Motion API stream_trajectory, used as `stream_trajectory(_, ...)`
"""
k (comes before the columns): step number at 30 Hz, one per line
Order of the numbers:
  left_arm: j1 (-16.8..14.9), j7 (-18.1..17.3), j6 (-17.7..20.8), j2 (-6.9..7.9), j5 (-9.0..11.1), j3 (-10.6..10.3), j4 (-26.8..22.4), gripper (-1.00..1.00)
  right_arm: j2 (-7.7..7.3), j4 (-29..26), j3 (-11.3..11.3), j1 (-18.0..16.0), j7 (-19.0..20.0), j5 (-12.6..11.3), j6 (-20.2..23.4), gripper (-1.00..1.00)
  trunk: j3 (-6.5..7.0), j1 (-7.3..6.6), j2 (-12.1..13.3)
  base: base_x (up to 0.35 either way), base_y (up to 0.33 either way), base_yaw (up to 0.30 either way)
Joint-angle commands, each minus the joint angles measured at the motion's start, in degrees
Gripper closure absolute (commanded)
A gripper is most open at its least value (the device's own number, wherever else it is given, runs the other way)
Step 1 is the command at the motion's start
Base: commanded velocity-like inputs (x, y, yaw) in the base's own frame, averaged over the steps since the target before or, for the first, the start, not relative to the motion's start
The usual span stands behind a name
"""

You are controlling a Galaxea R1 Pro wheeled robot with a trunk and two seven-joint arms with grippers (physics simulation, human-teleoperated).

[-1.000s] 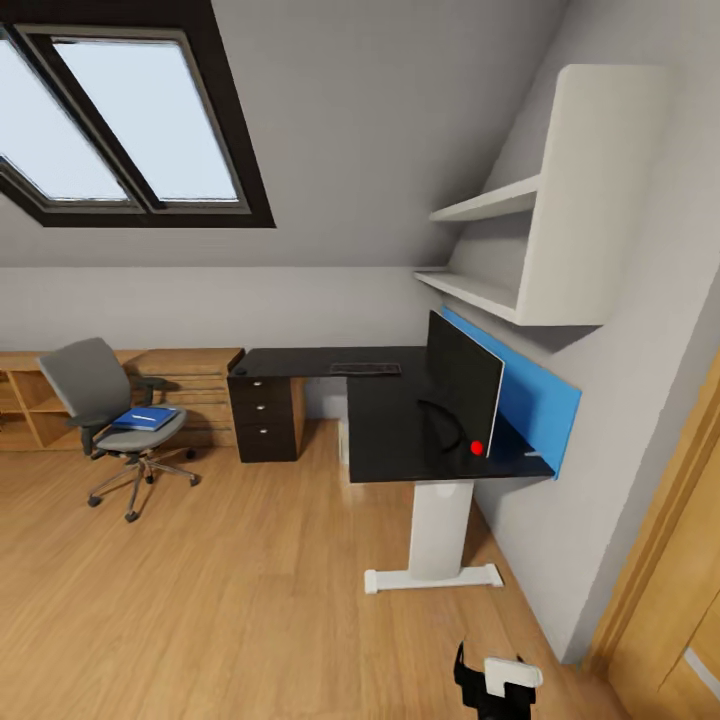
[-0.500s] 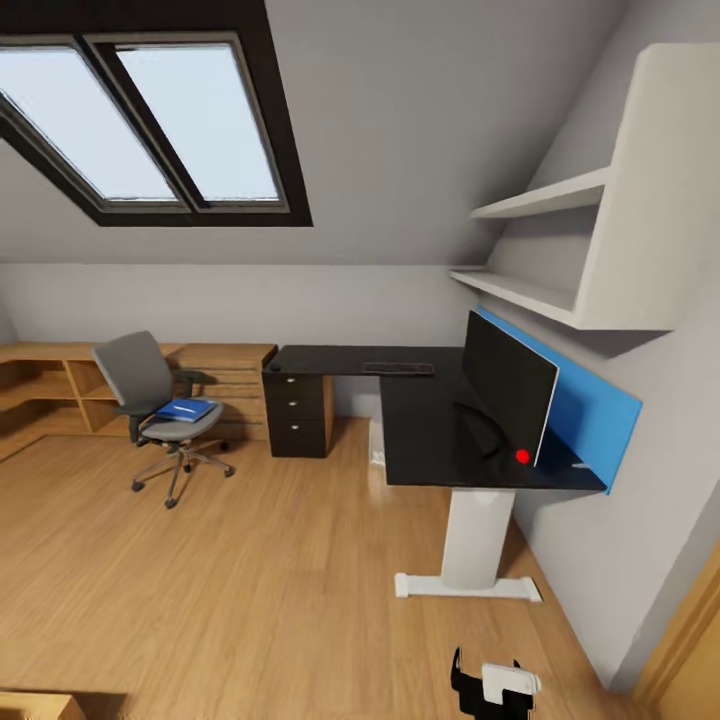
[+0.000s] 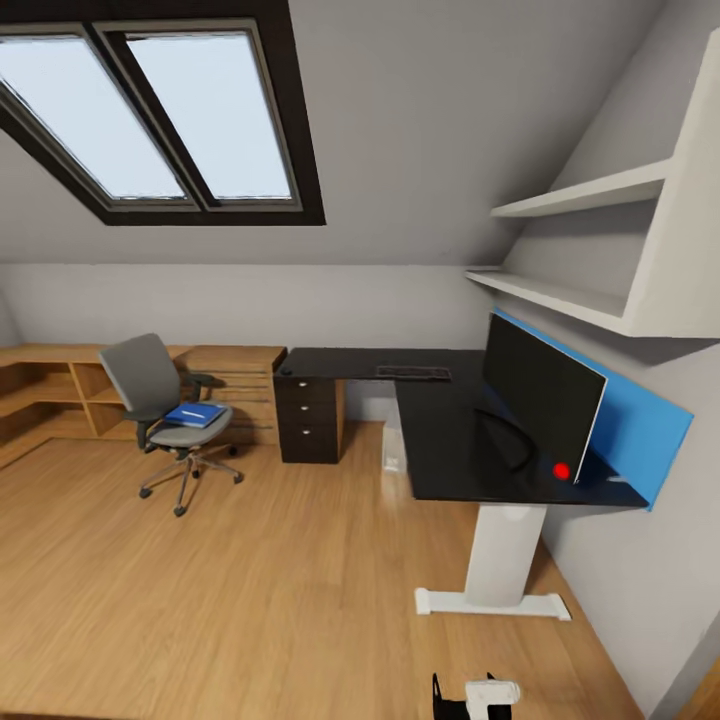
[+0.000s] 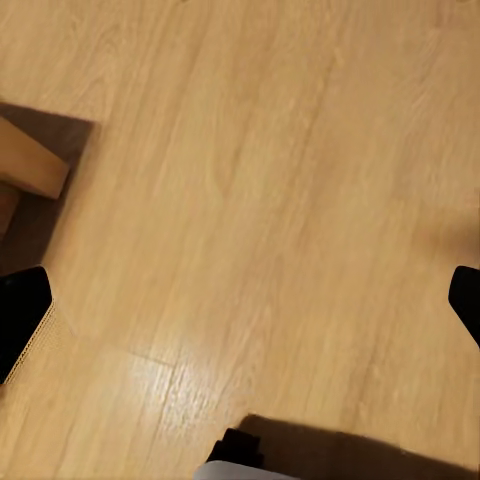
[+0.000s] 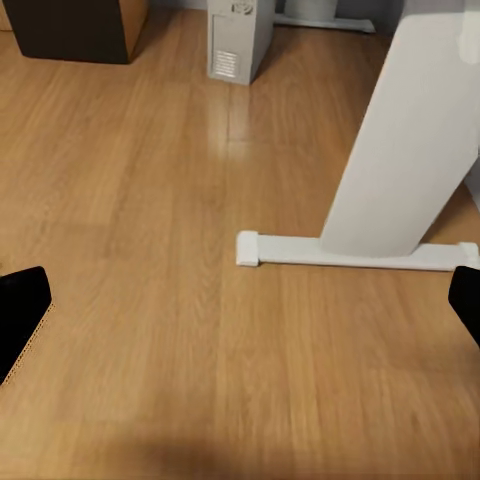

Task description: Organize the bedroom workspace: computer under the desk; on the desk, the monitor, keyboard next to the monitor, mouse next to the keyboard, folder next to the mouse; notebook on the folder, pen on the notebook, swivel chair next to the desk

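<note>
The wide black monitor (image 3: pixel 543 395) and slim dark keyboard (image 3: pixel 412 373) stand on the glossy black surface (image 3: pixel 440 440). The bright blue folder (image 3: pixel 195 414) lies on the grey swivel chair (image 3: pixel 165 412), far left. The light grey computer tower (image 5: pixel 240 37) is under the surface. Both the left gripper (image 4: pixel 240 310) and the right gripper (image 5: pixel 240 310) are spread apart, holding nothing, above the wooden floor (image 3: pixel 250 590).

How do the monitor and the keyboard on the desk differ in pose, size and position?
The monitor stands upright on the near wing of the desk, by the blue wall panel; the keyboard lies flat at the far corner. The monitor looks much larger, the keyboard a slim strip. They are apart, not side by side. Both are dark and on the black top.
</note>
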Motion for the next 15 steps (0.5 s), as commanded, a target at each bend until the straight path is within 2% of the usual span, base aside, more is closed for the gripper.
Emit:
stream_trajectory(1, -0.1, 0.3, -0.3, 0.04, 0.6, -0.5, 0.0, -1.0, 0.02, 0.1, 0.3, 0.0, -0.6, 0.4, 0.0, -1.0, -0.09, 0.04, -0.1, 0.206, 0.234, 0.0)
stream_trajectory(10, -0.1, 0.3, -0.3, 0.02, 0.6, -0.5, 0.0, -1.0, 0.39, 0.1, 0.2, -0.1, -0.5, 0.2, -0.1, -1.0, -0.09, 0.04, -0.1, 0.218, 0.228, 0.0)
stream_trajectory(15, -0.1, 0.4, -0.4, -0.03, 0.6, -0.5, 0.0, -1.0, 0.58, 0.1, 0.2, -0.1, -0.5, 0.1, -0.1, -1.0, -0.09, 0.04, -0.1, 0.084, 0.077, 0.0)
